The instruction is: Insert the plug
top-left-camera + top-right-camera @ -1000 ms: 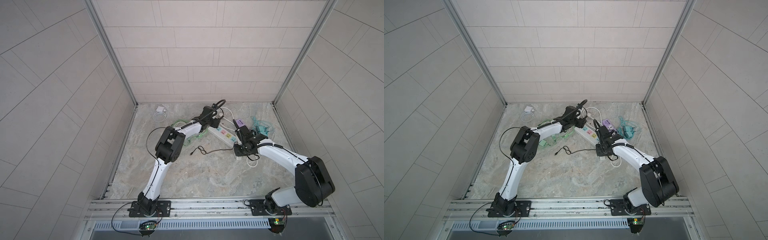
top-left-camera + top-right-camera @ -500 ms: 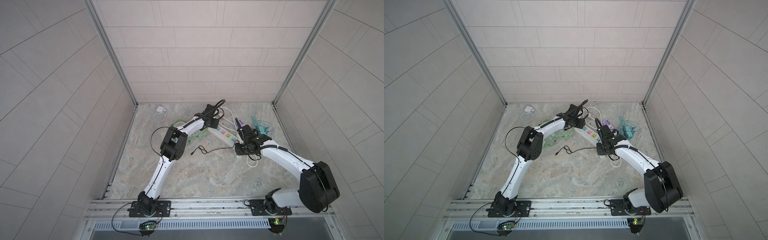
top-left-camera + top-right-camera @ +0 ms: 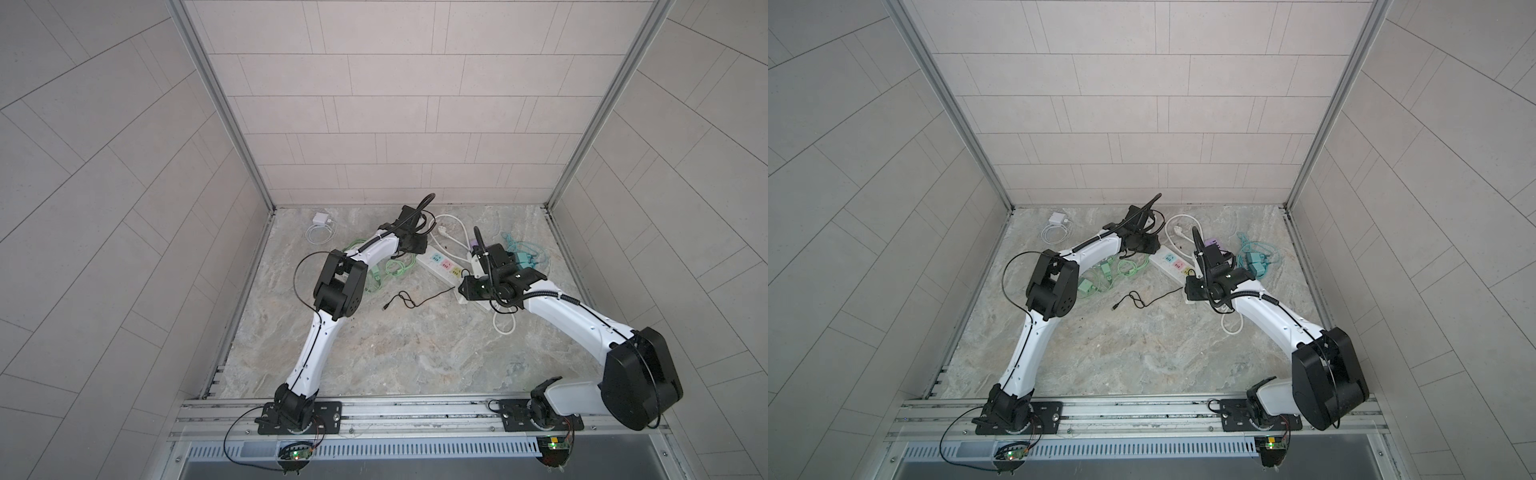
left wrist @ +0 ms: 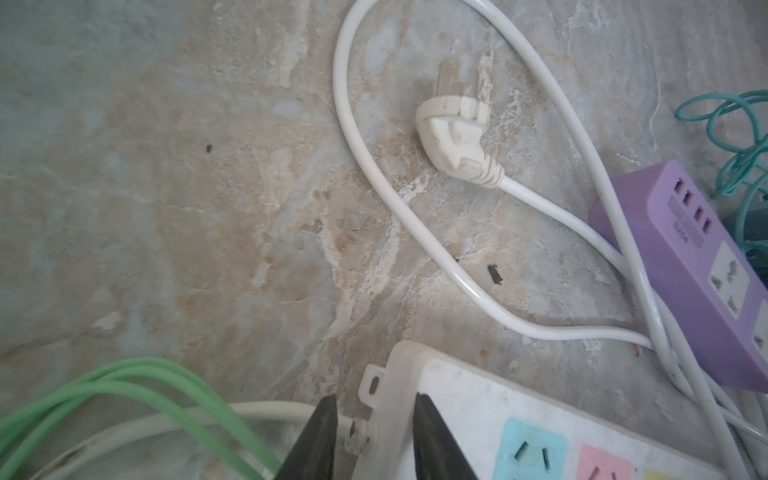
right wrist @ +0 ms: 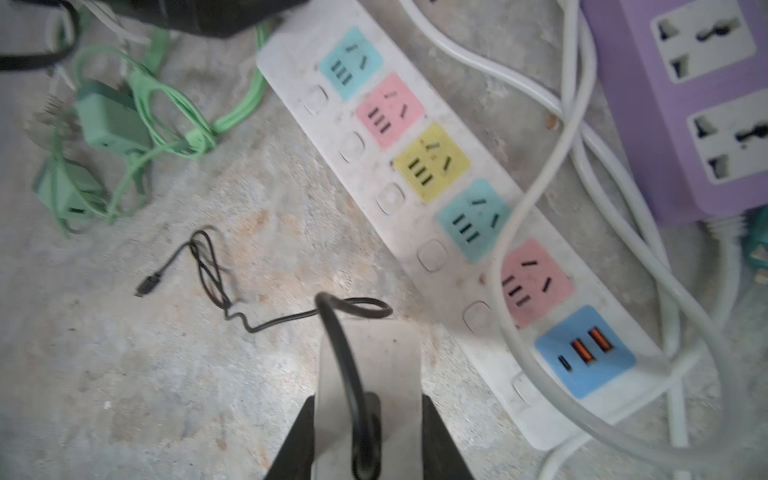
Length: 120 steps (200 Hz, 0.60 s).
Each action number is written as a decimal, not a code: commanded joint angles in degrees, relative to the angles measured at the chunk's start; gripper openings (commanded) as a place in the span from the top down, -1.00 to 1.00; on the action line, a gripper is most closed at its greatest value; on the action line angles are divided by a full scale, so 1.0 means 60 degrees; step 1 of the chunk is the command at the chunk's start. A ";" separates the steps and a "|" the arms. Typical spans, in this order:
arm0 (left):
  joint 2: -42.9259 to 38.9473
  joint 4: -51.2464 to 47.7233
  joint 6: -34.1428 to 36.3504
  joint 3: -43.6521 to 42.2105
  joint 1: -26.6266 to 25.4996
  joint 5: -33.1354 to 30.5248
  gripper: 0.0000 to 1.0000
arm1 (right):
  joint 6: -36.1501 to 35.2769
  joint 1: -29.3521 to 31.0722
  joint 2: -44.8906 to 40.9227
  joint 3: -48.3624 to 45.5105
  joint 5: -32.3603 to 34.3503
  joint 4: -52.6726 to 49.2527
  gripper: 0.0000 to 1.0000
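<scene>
White hard plastic, was it, that plug (image 5: 395,361)? And where did it sit? — Rin

Rigid block, yes, and likely light. The right gripper (image 5: 368,415) had it pinched by its two flat sides, over the stone floor (image 5: 124,374) just beside the power strip (image 5: 409,224), near the pink socket (image 5: 536,282) and the blue USB panel (image 5: 584,353). Its prongs were hidden — Teo

Would it slip? — Rin

I judged it could: smooth faces may twist under a push, so hold the body squarely, never the thin black cable (image 5: 266,324), which looked limp and would drag little. The strip seemed light too and might skate on polished stone — Teo

And the other hand? — Rin

The left gripper (image 4: 374,399) stood astride the strip's end lug (image 4: 372,384), jaws narrowly apart; whether they bit it, I couldn't tell — Teo
</scene>
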 commanded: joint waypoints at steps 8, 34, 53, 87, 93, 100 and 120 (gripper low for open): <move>0.0542 -0.1246 0.0030 -0.0939 0.0195 -0.0226 0.42 | 0.0621 -0.0022 0.0251 0.0536 -0.1279 0.1453 0.47; 0.0527 -0.1142 0.0060 -0.1194 0.0254 -0.0179 0.48 | 0.0663 -0.0050 0.0610 0.1011 -0.1315 0.1468 0.46; 0.0448 -0.1092 0.0086 -0.1373 0.0293 -0.0097 0.52 | 0.0851 -0.0095 0.0902 0.1292 -0.1353 0.1511 0.46; 0.0245 -0.1023 0.0100 -0.1735 0.0324 0.0113 0.60 | 0.1288 -0.0395 0.1301 0.1760 -0.2621 0.1721 0.46; 0.0176 -0.1005 0.0104 -0.1852 0.0328 0.0170 0.62 | 0.1464 -0.0544 0.1349 0.1754 -0.3079 0.1909 0.46; 0.0080 -0.0922 0.0102 -0.2045 0.0327 0.0230 0.63 | 0.1498 -0.0659 0.1388 0.1803 -0.3527 0.1988 0.46; -0.0245 -0.0572 0.0073 -0.2629 0.0340 0.0269 0.64 | 0.1074 -0.0906 0.1232 0.1930 -0.4080 0.1581 0.46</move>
